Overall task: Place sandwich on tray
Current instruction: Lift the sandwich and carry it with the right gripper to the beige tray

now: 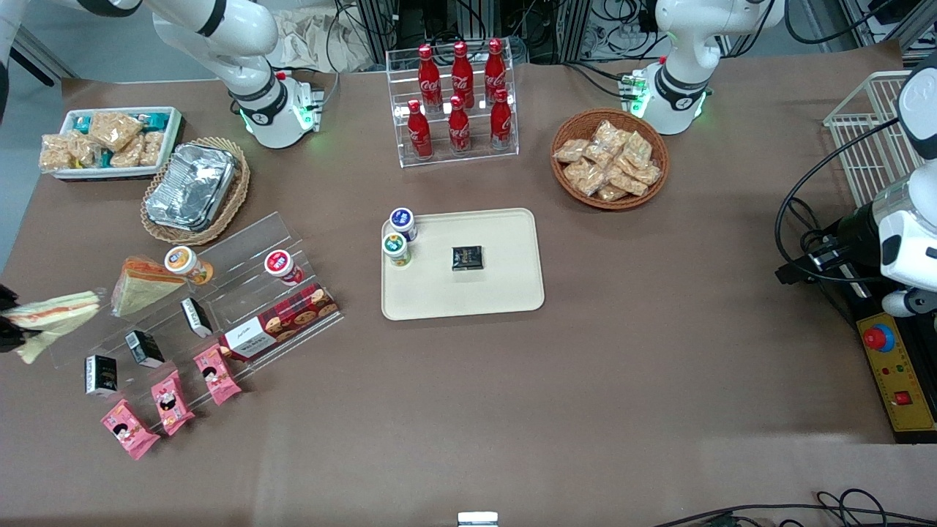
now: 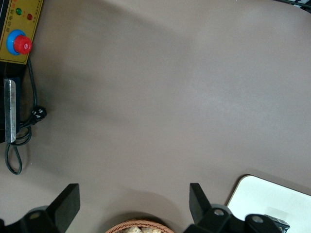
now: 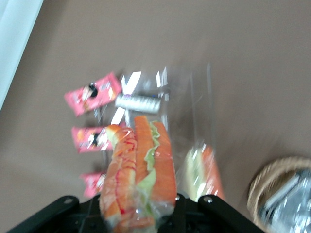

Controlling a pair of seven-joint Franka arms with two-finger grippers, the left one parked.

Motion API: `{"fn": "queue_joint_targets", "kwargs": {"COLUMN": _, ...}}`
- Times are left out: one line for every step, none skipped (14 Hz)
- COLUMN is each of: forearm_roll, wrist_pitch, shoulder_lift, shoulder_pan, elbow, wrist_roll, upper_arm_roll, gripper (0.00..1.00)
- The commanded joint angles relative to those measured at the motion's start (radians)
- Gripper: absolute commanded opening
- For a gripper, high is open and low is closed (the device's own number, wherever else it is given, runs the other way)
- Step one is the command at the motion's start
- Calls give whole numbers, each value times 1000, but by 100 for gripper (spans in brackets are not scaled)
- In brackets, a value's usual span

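Note:
My right gripper (image 1: 6,318) is at the working arm's end of the table, at the front view's edge, shut on the sandwich (image 1: 53,313). The sandwich is a long wrapped wedge of pale bread with a red-orange stripe, held above the table beside the clear stepped rack (image 1: 212,293). In the right wrist view the sandwich (image 3: 141,170) sits between my fingers, showing orange and green filling. The cream-beige tray (image 1: 505,293) lies mid-table, holding two small cups (image 1: 399,238) and a dark packet (image 1: 466,258). Its corner shows in the left wrist view (image 2: 257,199).
A stubbier sandwich wedge (image 1: 143,285) rests on the rack with cups, dark boxes and a biscuit box (image 1: 282,322). Pink snack packets (image 1: 168,402) lie nearer the camera. A foil container in a basket (image 1: 192,187), a snack tray (image 1: 110,140), cola bottles (image 1: 460,95) and a snack basket (image 1: 609,157) stand farther back.

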Motion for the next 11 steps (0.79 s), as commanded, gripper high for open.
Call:
{"fn": "queue_joint_targets", "kwargs": {"forearm_roll": 0, "wrist_pitch": -67, "shoulder_lift": -20, "shoulder_pan": 101, "elbow": 9, "wrist_roll": 180, "upper_arm_roll": -4, "gripper": 0}}
{"fn": "queue_joint_targets", "kwargs": {"forearm_roll": 0, "wrist_pitch": -72, "shoulder_lift": -25, "shoulder_pan": 139, "elbow": 9, "wrist_roll": 249, "upper_arm_roll": -4, "gripper": 0}}
{"fn": "queue_joint_targets", "kwargs": {"forearm_roll": 0, "wrist_pitch": -74, "shoulder_lift": -28, "shoulder_pan": 174, "elbow": 9, "wrist_roll": 306, "upper_arm_roll": -4, "gripper": 0}}
{"fn": "queue_joint_targets", "kwargs": {"forearm_roll": 0, "wrist_pitch": -75, "shoulder_lift": -31, "shoulder_pan": 209, "elbow": 7, "wrist_roll": 361, "upper_arm_roll": -2, "gripper": 0}}
{"fn": "queue_joint_targets", "kwargs": {"forearm_roll": 0, "wrist_pitch": -78, "shoulder_lift": -31, "shoulder_pan": 245, "elbow": 7, "wrist_roll": 416, "upper_arm_roll": -2, "gripper": 0}}
{"fn": "queue_joint_targets", "kwargs": {"forearm_roll": 0, "wrist_pitch": -80, "shoulder_lift": -31, "shoulder_pan": 283, "elbow": 7, "wrist_roll": 476, "upper_arm_roll": -4, "gripper": 0}}
{"fn": "queue_joint_targets", "kwargs": {"forearm_roll": -2, "wrist_pitch": -78, "shoulder_lift": -31, "shoulder_pan": 318, "elbow": 7, "wrist_roll": 536, "upper_arm_roll": -4, "gripper": 0}}
{"fn": "queue_joint_targets", "kwargs": {"forearm_roll": -2, "wrist_pitch": -77, "shoulder_lift": -28, "shoulder_pan": 355, "elbow": 7, "wrist_roll": 591, "upper_arm_roll": -4, "gripper": 0}}
{"fn": "queue_joint_targets", "kwargs": {"forearm_roll": 0, "wrist_pitch": -77, "shoulder_lift": -22, "shoulder_pan": 389, "elbow": 6, "wrist_roll": 639, "upper_arm_roll": -4, "gripper": 0}}
{"fn": "queue_joint_targets", "kwargs": {"forearm_roll": 0, "wrist_pitch": -74, "shoulder_lift": -14, "shoulder_pan": 421, "elbow": 4, "wrist_roll": 689, "upper_arm_roll": -4, "gripper": 0}}
{"fn": "queue_joint_targets", "kwargs": {"forearm_roll": -2, "wrist_pitch": -66, "shoulder_lift": -1, "shoulder_pan": 458, "elbow": 6, "wrist_roll": 749, "upper_arm_roll": -4, "gripper": 0}}
